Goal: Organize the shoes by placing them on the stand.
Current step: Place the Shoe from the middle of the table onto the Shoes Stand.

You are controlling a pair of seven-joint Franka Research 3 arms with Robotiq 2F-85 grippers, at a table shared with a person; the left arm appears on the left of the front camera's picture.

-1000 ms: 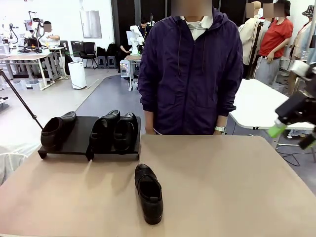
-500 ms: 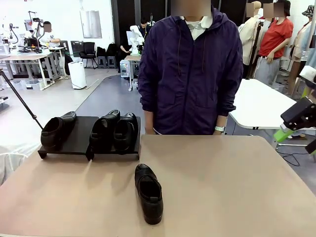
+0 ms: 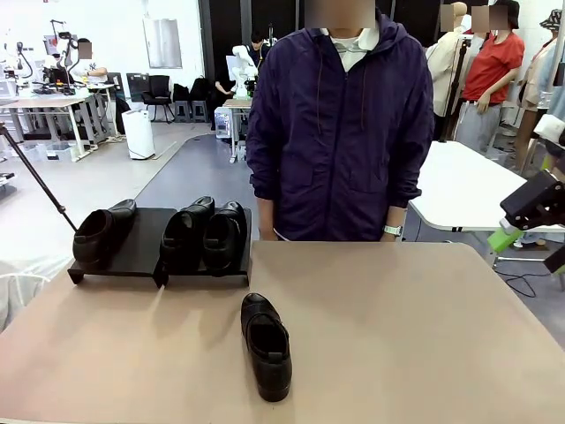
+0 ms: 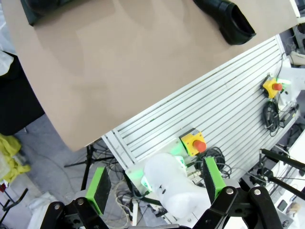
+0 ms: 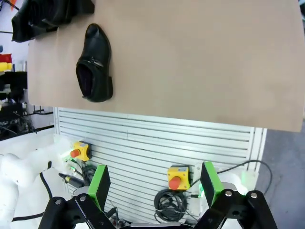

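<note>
- Front view: the low matte-black rectangular stand [image 3: 141,252] sits at the far left of the tan counter [image 3: 397,336]. It carries three glossy black leather slip-on shoes: one shoe [image 3: 99,232] on its left part, and a pair [image 3: 205,231] touching side by side on its right part.
- Front view: a fourth glossy black shoe [image 3: 267,345] lies on the bare counter, in front of the stand's right end and apart from it.
- Front view: a person in a dark purple jacket [image 3: 340,124] stands at the far edge, close behind the counter. Nothing lies between the lone shoe and the stand.
- Front view: the right tool [image 3: 528,225], black with a green pad, hangs off the counter's right edge, well apart from every shoe; its jaw spacing cannot be read here.
- Left wrist view: the left tool [image 4: 156,183] has its green-padded fingers [image 4: 99,189] spread wide and holding nothing, above a white slatted panel [image 4: 228,114] carrying yellow boxes with red buttons [image 4: 195,141]. The counter fills the upper part, with the lone shoe at the top edge and a corner of the stand at top left, both far from the tool.
- Right wrist view: the right tool [image 5: 154,183] also stands spread and empty over the slatted panel. The lone shoe lies at upper left on the counter, with the stand and its shoes beyond it in the corner.
</note>
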